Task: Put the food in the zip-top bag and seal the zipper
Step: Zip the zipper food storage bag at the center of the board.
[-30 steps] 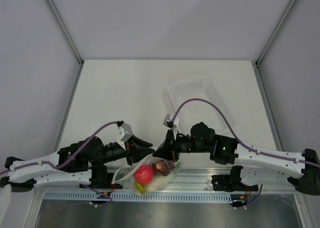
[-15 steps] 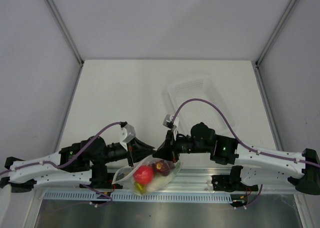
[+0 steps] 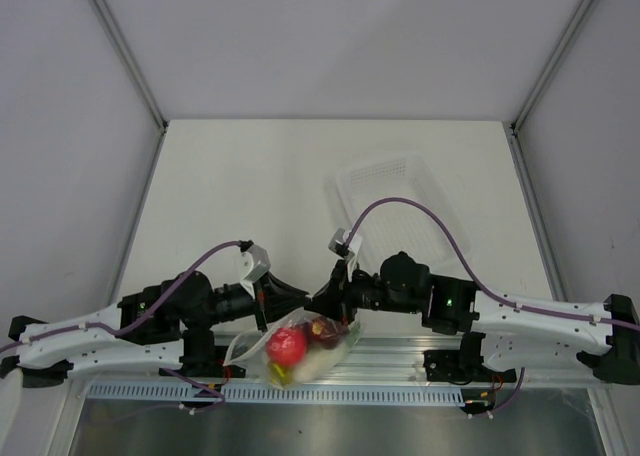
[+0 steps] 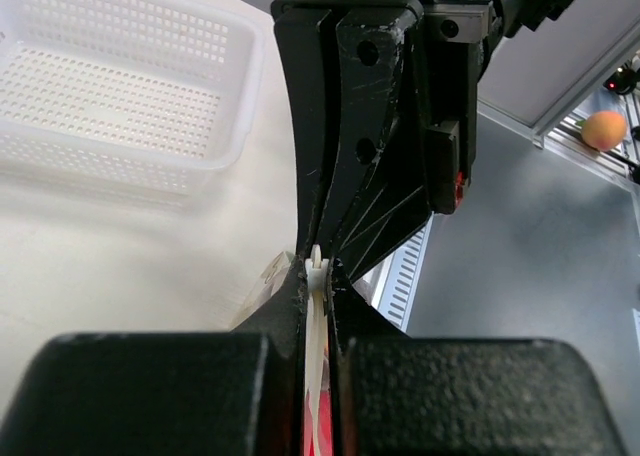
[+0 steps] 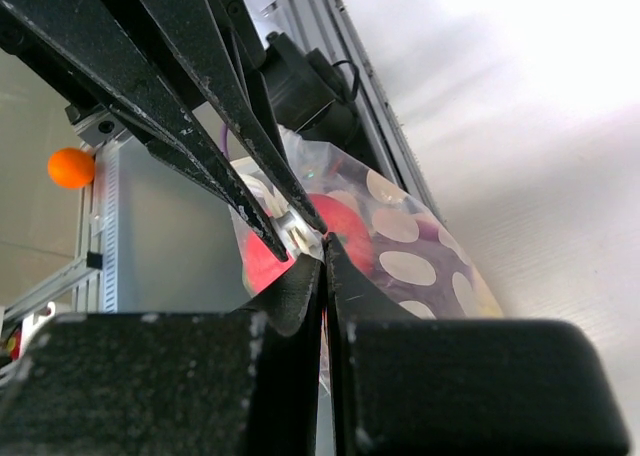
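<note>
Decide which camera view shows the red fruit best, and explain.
The top view: the red fruit shows nearly whole through the bag. The right wrist view shows only parts of it either side of the right claw. The left wrist view shows just a red sliver at the bottom edge.

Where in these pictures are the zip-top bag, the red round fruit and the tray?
zip-top bag (image 3: 248,350), top external view, on its clear left part.
red round fruit (image 3: 287,347), top external view, on its middle, inside the bag.
tray (image 3: 400,176), top external view, on its bare perforated floor.
</note>
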Motion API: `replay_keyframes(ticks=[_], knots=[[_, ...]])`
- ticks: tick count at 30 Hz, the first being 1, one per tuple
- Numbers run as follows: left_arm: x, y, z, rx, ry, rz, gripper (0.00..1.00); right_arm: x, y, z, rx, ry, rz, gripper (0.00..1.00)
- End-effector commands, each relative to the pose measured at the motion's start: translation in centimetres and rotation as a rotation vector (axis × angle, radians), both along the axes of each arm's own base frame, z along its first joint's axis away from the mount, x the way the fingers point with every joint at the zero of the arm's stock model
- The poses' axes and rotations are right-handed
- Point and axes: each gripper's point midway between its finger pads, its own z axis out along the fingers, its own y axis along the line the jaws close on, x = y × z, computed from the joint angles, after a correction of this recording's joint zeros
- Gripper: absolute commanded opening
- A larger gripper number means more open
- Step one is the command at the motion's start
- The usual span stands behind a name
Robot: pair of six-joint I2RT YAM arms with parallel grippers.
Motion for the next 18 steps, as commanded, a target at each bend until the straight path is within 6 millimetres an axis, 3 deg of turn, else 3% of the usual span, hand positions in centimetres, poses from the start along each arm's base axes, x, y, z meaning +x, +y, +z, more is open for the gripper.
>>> replay_keyframes(ticks=[1,9,18], knots=[[-0.3,-0.3,-1.3,0.031,0.042,-0.014,0.00,2.2,-0.4,4.4,0.140,-0.020,-0.145,0.00],[-0.3,0.2,-3.1,0.072,0.070,0.001,0.01,2.8,-1.1,4.4,0.187,0.010,-0.209,0.00],[-0.4,2.4,-4.7,0.089,0.114,0.039,0.01,2.9,-1.5,4.1,0.185,0.017,-0.224,0.00]])
